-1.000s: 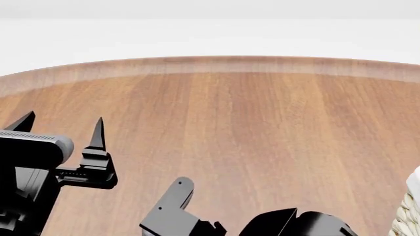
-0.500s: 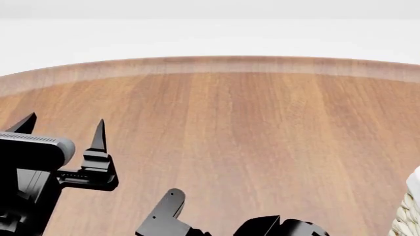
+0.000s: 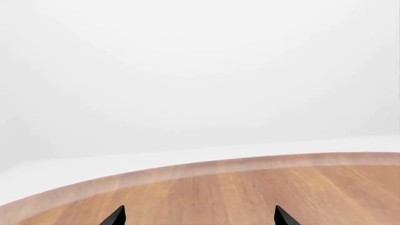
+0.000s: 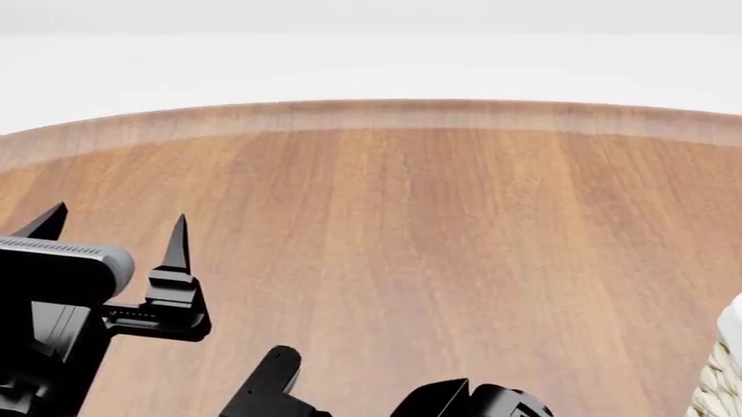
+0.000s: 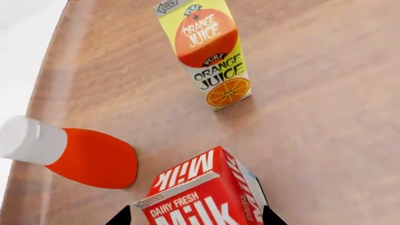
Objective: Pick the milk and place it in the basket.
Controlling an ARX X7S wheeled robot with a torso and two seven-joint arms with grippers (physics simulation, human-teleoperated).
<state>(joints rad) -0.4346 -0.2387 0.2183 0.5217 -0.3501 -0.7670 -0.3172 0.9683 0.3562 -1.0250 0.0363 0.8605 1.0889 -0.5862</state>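
Right tool [image 5: 194, 218] straddling the milk [image 5: 203, 197], grip unclear, left tool [image 4: 114, 233] spread wide and empty above tabletop [image 4: 440, 226], basket [image 4: 721, 365] at far right

Left arm: raised at the near left of the desk, wrist housing grey-topped. Left end effector [image 4: 113, 233] points forward and upward, its two black pointed fingers spread apart, nothing between them; the left wrist view confirms both tips well apart.

Right arm: low at the bottom of the head view, only black links and part of the wrist visible. Right end effector [image 5: 195, 216] shows two dark fingertips set on either side of the milk [image 5: 203, 197]; contact cannot be confirmed.
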